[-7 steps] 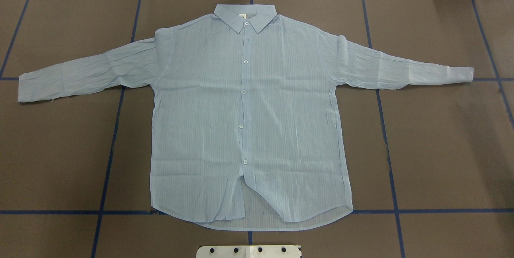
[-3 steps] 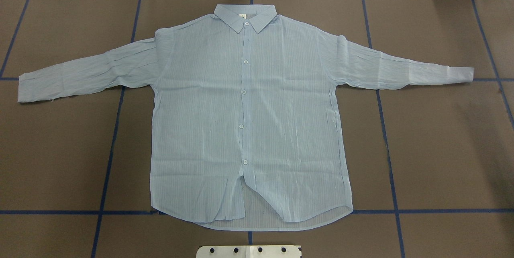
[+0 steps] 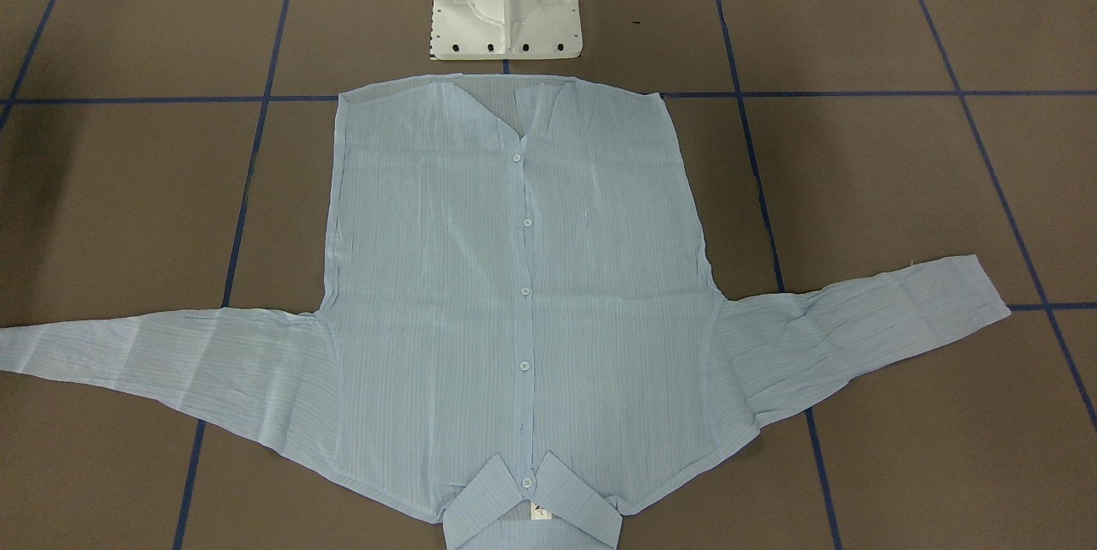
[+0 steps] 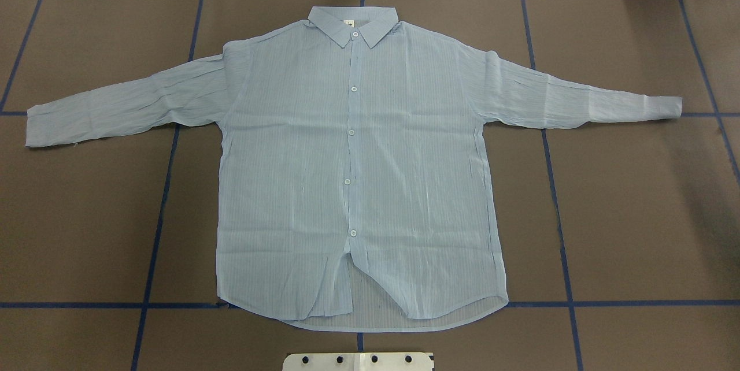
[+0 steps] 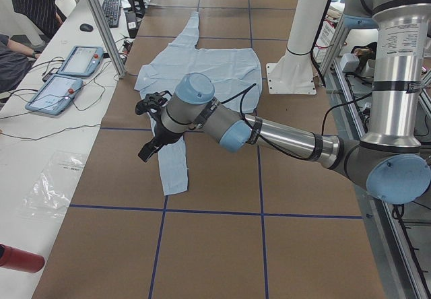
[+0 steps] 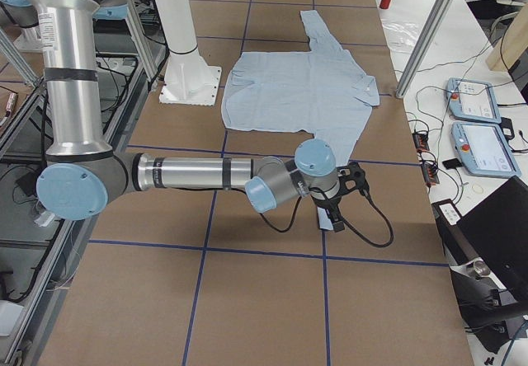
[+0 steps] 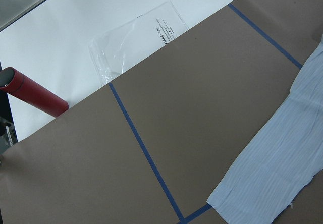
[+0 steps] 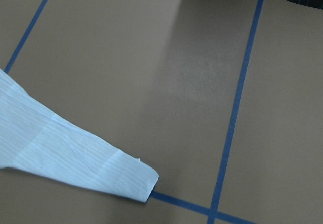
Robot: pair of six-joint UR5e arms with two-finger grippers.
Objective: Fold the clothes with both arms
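From across the table, the shirt [image 3: 514,293] lay flat and buttoned on the brown table [image 3: 857,190]. Its hem sat just short of the white pedestal [image 3: 506,10].

Overhead, both sleeves were spread wide across the blue tape lines [image 4: 558,186].

From the left end, the left arm [image 5: 269,134] was held high, with the left gripper [image 5: 147,152] near the sleeve's end. I couldn't tell how its jaws stood.

From the right end, the right arm [image 6: 206,172] held the right gripper [image 6: 334,213] above the far sleeve's end, its jaws equally unreadable.

The left wrist camera saw a cuff [image 7: 267,183], a red cylinder [image 7: 30,90] and a clear plastic bag [image 7: 136,37].

The right wrist camera saw the other cuff [image 8: 75,158] beside a tape crossing.
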